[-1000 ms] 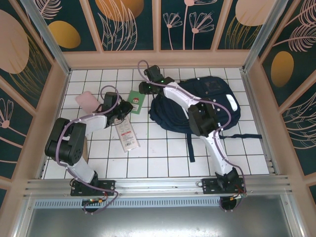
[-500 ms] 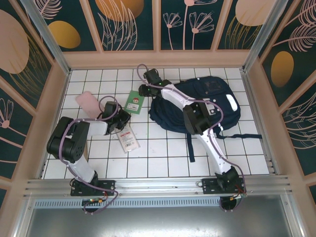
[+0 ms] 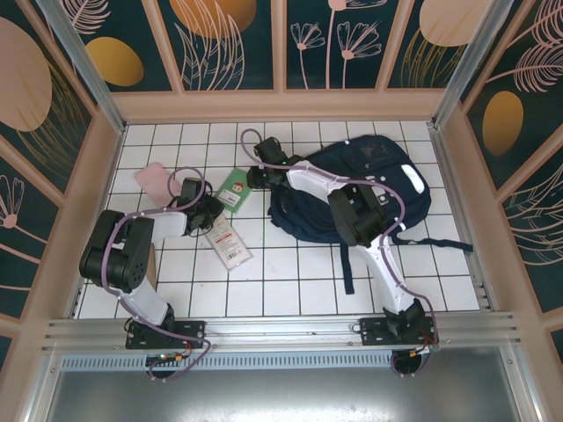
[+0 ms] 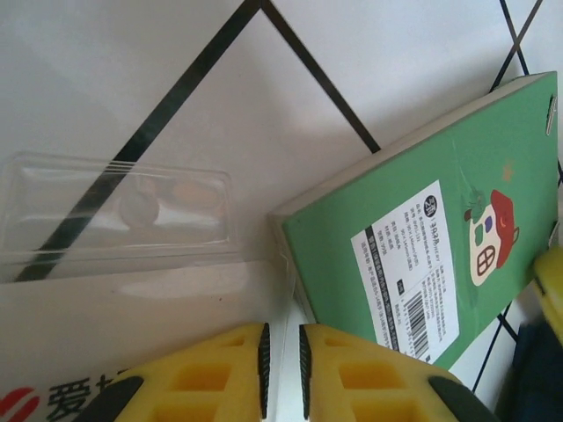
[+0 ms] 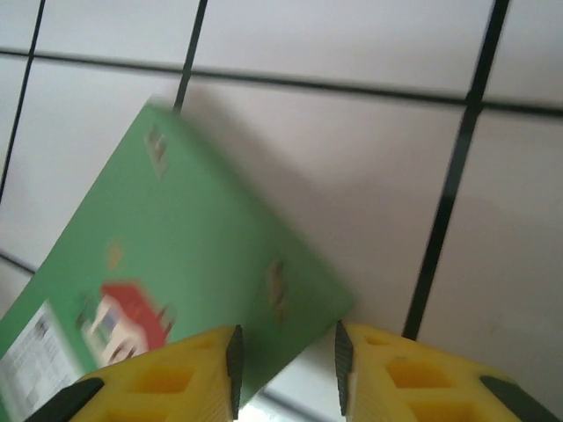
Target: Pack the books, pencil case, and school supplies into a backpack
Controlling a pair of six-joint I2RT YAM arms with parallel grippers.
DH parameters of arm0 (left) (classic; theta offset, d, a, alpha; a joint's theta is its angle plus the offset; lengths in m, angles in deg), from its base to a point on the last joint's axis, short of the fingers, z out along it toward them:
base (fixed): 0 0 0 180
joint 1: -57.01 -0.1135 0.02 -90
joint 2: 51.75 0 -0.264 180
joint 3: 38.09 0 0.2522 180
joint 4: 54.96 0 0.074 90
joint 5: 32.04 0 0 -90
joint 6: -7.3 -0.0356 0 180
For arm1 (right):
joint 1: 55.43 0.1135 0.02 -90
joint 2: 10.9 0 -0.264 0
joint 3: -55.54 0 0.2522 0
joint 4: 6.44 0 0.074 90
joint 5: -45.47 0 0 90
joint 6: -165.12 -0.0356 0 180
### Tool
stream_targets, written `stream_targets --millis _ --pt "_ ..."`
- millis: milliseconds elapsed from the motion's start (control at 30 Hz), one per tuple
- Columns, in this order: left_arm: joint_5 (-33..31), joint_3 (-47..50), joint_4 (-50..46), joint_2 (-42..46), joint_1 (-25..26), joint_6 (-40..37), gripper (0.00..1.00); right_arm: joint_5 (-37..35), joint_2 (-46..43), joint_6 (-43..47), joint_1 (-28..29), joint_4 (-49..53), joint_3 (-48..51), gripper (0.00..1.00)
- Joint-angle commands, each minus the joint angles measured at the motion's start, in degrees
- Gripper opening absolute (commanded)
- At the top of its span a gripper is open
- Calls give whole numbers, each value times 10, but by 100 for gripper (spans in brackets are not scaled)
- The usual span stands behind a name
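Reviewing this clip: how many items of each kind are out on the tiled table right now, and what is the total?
Books: 2, the green book and the brown book
Pencil cases: 1, the pink pencil case
Supply packets: 1, the white packet
Backpacks: 1, the navy backpack
Total: 5
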Motion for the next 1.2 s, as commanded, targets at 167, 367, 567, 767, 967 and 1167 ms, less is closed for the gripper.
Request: stream_targets --millis 167,367,567,767,967,1167 --pt "-22 -51 -38 -28 -15 -43 23 3 -54 -12 14 13 35 38" --pt "-3 -47 -56 36 -15 -49 26 -12 -47 5 -21 8 -6 40" --pt "47 -54 -25 37 -15 -44 30 25 33 43 -44 29 -117 43" --pt "68 -61 -15 -25 -15 -46 31 60 103 57 -56 35 -190 46" --pt "63 -66 -18 -67 -15 -51 30 116 128 71 -54 33 -192 47" --pt "65 -66 -14 -91 -15 -52 26 203 138 84 -44 61 -188 47"
